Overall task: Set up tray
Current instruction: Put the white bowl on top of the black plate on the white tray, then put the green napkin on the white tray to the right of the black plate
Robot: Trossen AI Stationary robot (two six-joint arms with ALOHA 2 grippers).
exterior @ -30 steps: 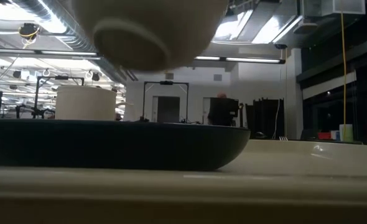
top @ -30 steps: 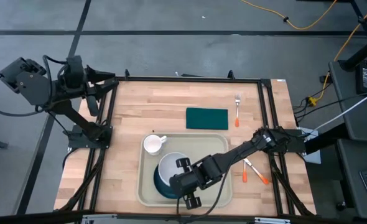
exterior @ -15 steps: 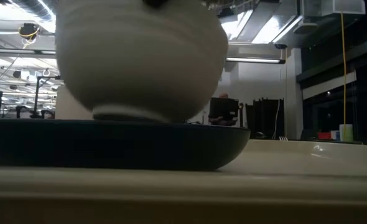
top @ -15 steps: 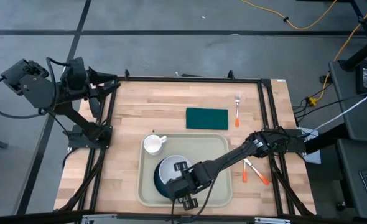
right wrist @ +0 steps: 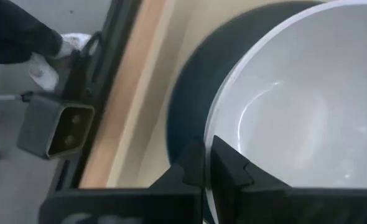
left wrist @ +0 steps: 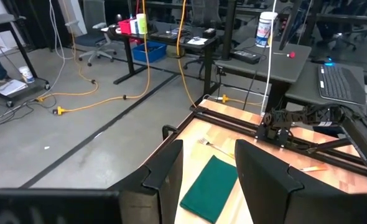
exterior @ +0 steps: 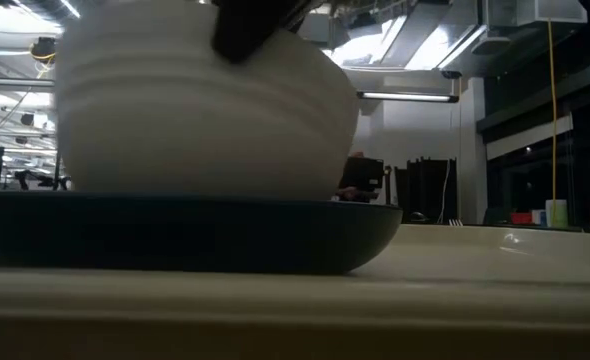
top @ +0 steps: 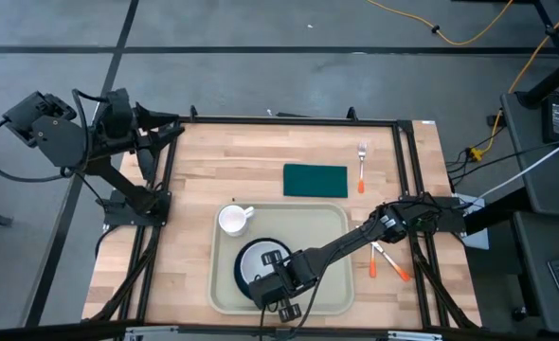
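A white bowl [top: 257, 261] sits in a dark blue plate [top: 239, 273] on the beige tray [top: 323, 229]. In the low view the bowl [exterior: 195, 110] is down inside the plate [exterior: 175, 235], its foot hidden behind the plate's rim. A white mug [top: 232, 220] stands in the tray's far left corner. My right gripper [top: 273, 286] is at the bowl's near side, shut on the bowl. My left gripper [top: 171, 128] waits open at the table's far left corner; its fingers show apart in its own wrist view [left wrist: 211, 174]. My right gripper [right wrist: 206, 168] pinches the bowl's rim [right wrist: 213, 134] on its near side, one finger [right wrist: 233, 171] inside the bowl and one outside. The fingers come from above, slanting in from the near right. The bowl stands upright in the plate [right wrist: 193, 93].
A dark green napkin [top: 315, 180] lies beyond the tray's far edge, with an orange-handled fork [top: 362, 167] to its right. Two more orange-handled utensils [top: 386, 260] lie right of the tray. The black frame rails run along the table's edges.
My right gripper has moved down and a little toward the table's near left, still shut on the bowl. The bowl has gone from hanging above the plate to sitting down inside it. The left arm has kept still.
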